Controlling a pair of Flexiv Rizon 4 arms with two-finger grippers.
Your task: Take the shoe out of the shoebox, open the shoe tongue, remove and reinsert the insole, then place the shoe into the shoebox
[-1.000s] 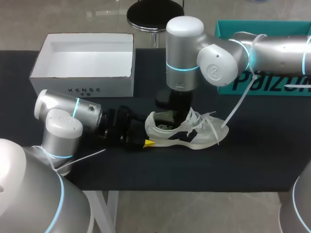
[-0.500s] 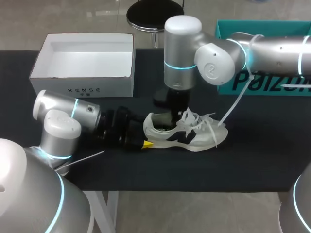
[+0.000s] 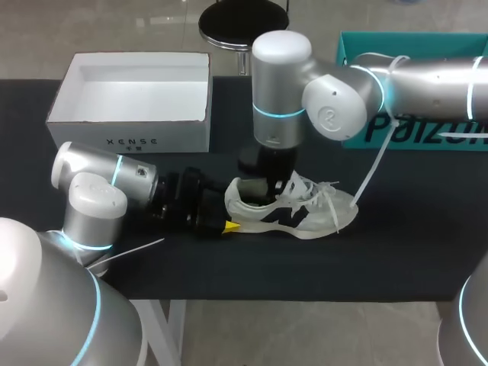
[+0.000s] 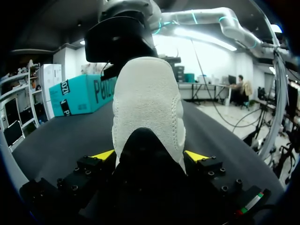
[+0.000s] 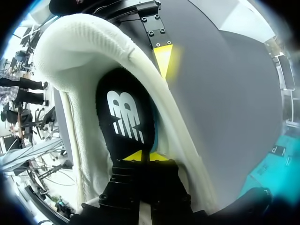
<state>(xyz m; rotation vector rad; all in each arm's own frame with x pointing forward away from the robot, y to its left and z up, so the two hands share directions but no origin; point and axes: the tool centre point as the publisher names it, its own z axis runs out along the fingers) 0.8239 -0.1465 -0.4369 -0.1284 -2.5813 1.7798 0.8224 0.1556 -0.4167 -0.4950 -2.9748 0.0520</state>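
A white sneaker (image 3: 293, 212) with a black side logo lies on the dark table, toe to the right. My left gripper (image 4: 150, 155) is at its heel, with a yellow tip pressed against each side of the white heel (image 4: 147, 101). The right arm comes down from above into the shoe's opening (image 3: 263, 188). In the right wrist view my right gripper (image 5: 145, 156) sits inside the shoe, its yellow tips pinched together on the black insole (image 5: 124, 110) with its white logo. The white shoebox (image 3: 130, 133) stands open at the back left.
A teal box (image 3: 415, 130) stands at the back right behind the right arm. A white cable (image 3: 374, 164) hangs from that arm down to the shoe's toe. Loose laces (image 3: 324, 191) spread over the shoe's front.
My right gripper has closed inside the shoe and the right arm has edged left. The shoe rocked slightly, its toe shifting. The left arm kept still.
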